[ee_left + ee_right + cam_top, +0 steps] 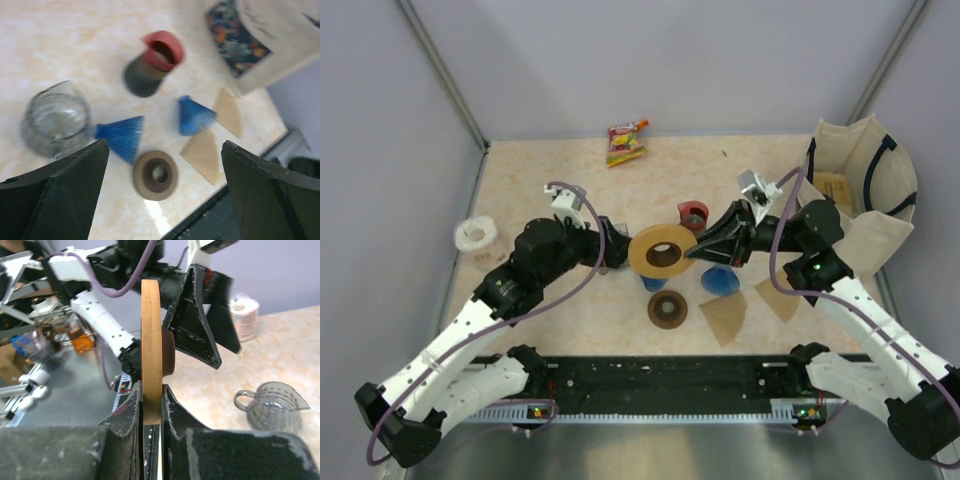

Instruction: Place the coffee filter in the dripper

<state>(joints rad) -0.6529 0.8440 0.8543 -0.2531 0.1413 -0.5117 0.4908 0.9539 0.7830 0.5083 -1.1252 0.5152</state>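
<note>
- Currently the right gripper (150,387) pinches the rim of the tan wooden ring (662,252), holding it above the table's (520,170) middle; a firm pinch matters.
- Left gripper (165,146) stands wide open, holding nothing; it is free to fetch paper.
- Nearest coffee filter (723,318) lies flat towards the table's near edge, just beside a blue ribbed cone (720,280), likely the dripper.
- Catch a filter corner; flat paper slips.

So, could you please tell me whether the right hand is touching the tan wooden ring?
Touching. The right wrist view shows the right hand with its fingers pinching the tan wooden ring edge-on, no gap on either side.
</note>
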